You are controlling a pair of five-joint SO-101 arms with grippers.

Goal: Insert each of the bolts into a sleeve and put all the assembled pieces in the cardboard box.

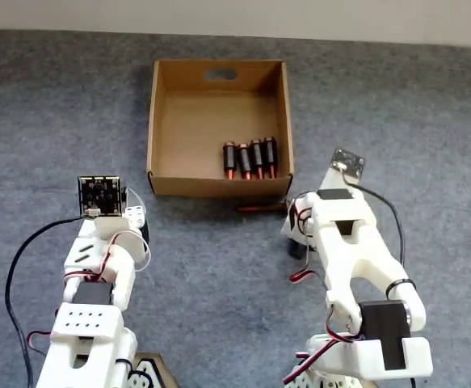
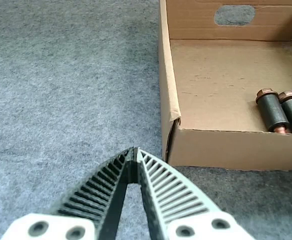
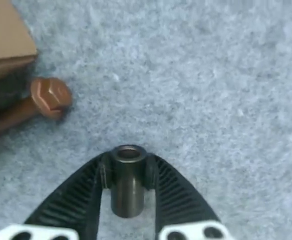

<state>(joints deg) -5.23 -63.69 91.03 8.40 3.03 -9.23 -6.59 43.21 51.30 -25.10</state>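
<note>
your left hand (image 2: 133,150) hovers over the grey worktop (image 1: 57,105), its fingers pressed together at the tips and holding nothing. the cardboard box (image 2: 226,147) stands just ahead of this hand and off to its right, the near corner closest.

your right hand (image 3: 128,163) is closed around a dark sleeve (image 3: 127,185), with a finger on either side of it and the open bore facing away from the hand. the sleeve sits low over the worktop; you cannot tell whether it touches.

a copper-coloured bolt (image 3: 25,109) lies loose on the worktop ahead of your right hand and toward its left, apart from the sleeve. its hex head points to the hand's side and its shank runs back along the box's near wall.

inside the box, well forward of both hands, four assembled pieces (image 1: 250,159) lie side by side in a row against the near wall, in the corner nearer your right hand.
</note>
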